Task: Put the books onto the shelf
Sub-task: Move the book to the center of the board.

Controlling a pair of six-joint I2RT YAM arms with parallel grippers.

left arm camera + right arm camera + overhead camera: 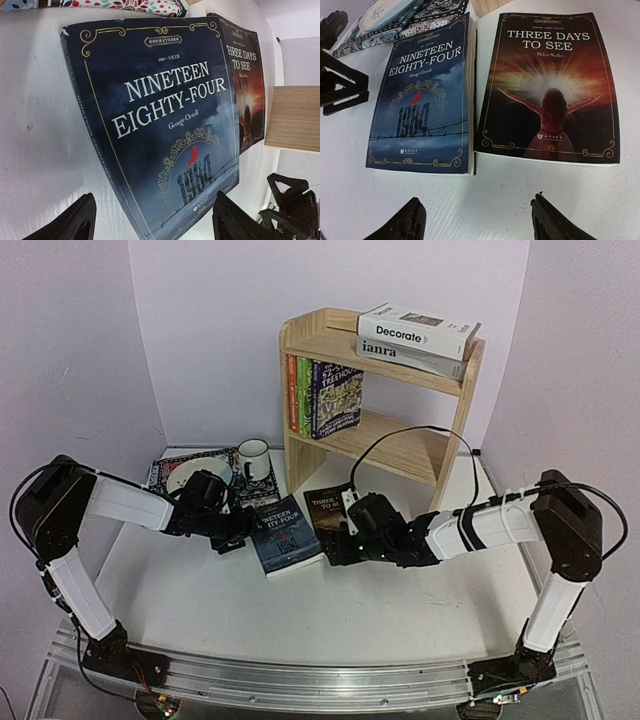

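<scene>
- Your left fingers [75,222] stand wide open and hold nothing. They sit low over the desk [200,600], at the spine side of the dark blue book [160,125].
- The dark blue book lies flat, cover up, in front of the shelf. It is a thick paperback and looks moderately heavy. The cover looks glossy, so expect it to slip under a light pinch. Judging by its build, it will sag if you take it by a corner, so grip it along the spine, the stiffest part.
- The black book [550,85] lies flat just beside it on the right. I cannot tell whether the two touch. It looks thinner and lighter, and so more likely to bend. With the neighbour so close to its spine, the free right edge seems easier to reach.
- Your right fingers [402,225] are also spread wide and empty, hovering near the bottom edges of both books.
- Both books lie flush on the desk, so you will probably need to tip an edge up before closing on it.
- The shelf [400,455] stands behind them. It already carries two books stacked flat on top and the colourful paperbacks [325,398] upright at the left of the lower tier, with open space to their right.
</scene>
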